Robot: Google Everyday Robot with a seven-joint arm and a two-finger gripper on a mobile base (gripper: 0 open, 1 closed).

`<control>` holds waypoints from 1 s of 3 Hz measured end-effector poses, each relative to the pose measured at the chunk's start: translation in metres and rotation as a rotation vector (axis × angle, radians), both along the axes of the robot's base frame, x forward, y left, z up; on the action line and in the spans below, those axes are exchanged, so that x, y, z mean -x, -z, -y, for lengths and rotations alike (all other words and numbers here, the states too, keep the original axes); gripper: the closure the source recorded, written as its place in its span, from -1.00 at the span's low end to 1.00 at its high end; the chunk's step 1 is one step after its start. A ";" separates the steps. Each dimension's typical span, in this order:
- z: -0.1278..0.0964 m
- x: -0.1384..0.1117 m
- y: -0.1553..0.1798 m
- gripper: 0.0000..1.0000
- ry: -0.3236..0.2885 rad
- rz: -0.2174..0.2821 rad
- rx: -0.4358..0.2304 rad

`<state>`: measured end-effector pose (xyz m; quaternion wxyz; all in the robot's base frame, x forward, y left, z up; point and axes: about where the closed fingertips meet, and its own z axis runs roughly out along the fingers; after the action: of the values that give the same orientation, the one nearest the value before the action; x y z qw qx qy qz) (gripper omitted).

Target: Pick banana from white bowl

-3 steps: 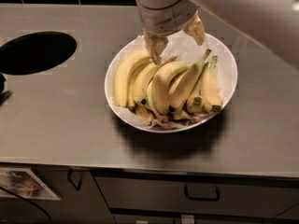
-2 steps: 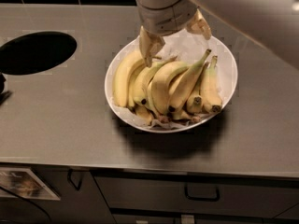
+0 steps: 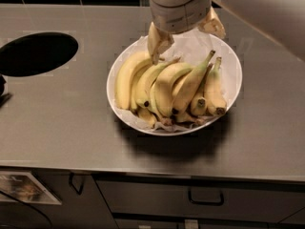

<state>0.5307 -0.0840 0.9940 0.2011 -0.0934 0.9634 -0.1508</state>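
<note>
Approach step of the pick, nothing grasped yet: open, empty gripper above the far side of the white bowl on the tabletop, with the long slim banana lying among the fatter ones, stem toward the far rim. Next, probably: shift over that banana, lower to straddle it, then close. Against a second ago, fingers spread wider, the one over the paper farther out; bananas unmoved.
</note>
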 end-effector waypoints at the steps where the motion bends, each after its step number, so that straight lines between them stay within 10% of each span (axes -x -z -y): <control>1: 0.012 0.003 -0.005 -0.44 0.073 0.014 -0.006; 3: 0.003 0.009 0.004 -0.24 0.130 0.001 -0.040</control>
<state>0.5219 -0.0868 0.9899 0.1932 -0.0264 0.9701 -0.1445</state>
